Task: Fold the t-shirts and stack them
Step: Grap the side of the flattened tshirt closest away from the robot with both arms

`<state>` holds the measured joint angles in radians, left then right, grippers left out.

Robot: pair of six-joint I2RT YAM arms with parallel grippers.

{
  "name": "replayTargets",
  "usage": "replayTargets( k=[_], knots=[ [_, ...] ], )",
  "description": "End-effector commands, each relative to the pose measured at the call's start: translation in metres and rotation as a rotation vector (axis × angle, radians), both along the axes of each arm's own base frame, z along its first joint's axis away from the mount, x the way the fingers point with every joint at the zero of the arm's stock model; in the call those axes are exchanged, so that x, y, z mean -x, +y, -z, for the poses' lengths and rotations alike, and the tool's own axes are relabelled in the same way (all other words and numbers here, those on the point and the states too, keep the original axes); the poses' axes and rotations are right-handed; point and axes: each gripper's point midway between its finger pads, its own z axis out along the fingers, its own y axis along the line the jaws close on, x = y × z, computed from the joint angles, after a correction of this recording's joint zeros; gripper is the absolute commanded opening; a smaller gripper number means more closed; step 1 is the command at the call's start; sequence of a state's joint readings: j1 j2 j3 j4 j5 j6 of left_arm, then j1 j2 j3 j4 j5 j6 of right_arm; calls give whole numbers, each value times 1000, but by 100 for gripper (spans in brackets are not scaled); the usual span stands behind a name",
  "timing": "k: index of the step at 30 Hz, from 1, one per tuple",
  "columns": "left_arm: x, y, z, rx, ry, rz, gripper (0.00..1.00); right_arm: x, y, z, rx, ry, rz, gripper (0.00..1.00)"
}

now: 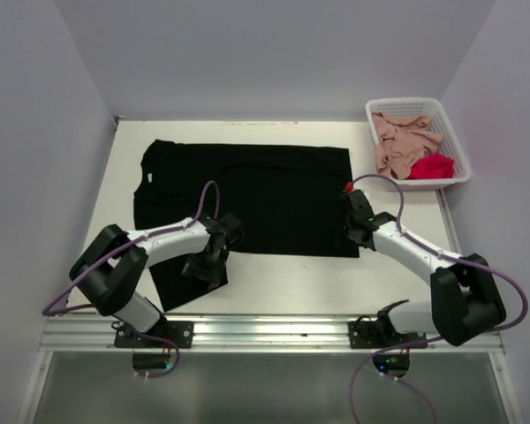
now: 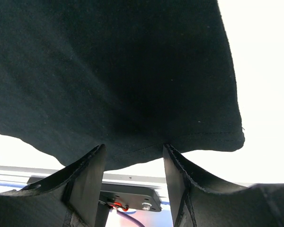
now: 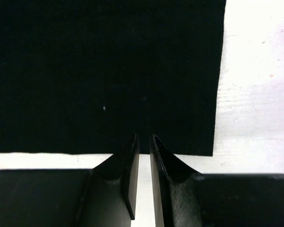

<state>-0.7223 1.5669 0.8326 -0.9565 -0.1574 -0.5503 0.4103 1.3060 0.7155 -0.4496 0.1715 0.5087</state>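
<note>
Lies spread flat across the middle of the table (image 1: 283, 281): the black t-shirt (image 1: 247, 199), collar to the left, bottom hem to the right, one sleeve trailing toward the near edge. Looks like the gripping stage of a first fold. Right tool (image 3: 143, 137) narrowed to a thin slit at the near right corner, hovering just above the cloth edge. Left tool (image 2: 132, 150) half wide, jaws apart at the stitched sleeve hem, nothing pinched yet. To do it well: close the left side fully on the hem before any lift, take only one layer deep enough not to slip, then raise both sides together and level so the limp fabric carries over without dragging or bunching. Soft matt knit, thin, drapes readily; straight, crisp edge at the right corner, curved and slightly rippled at the sleeve. Waiting at the far right in a white lattice basket (image 1: 405, 102): crumpled dusty pink t-shirts (image 1: 402, 141) and a bright red t-shirt (image 1: 431, 165).
</note>
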Motion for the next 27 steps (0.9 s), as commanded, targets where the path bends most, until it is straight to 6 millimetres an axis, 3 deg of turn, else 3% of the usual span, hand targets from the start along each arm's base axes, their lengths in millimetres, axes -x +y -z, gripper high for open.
replayTargets(
  k=[1, 10, 14, 16, 22, 27],
  knots=[
    [-12, -13, 7, 70, -61, 29, 56, -23, 2, -6, -11, -79, 48, 19],
    [-2, -21, 8, 122, -5, 41, 62, -22, 0, -3, 2, -77, 53, 21],
    [0, -35, -11, 204, -13, 25, 64, -21, -3, -2, 16, -80, 50, 21],
    [8, -36, -22, 223, 19, 18, 64, -20, -5, -3, 21, -81, 51, 22],
    [10, -38, -49, 258, 4, 25, 64, -19, -7, 0, 29, -87, 57, 22],
    [30, -27, -34, 247, 68, 35, 61, -18, -5, 4, 21, -77, 54, 22]
  ],
)
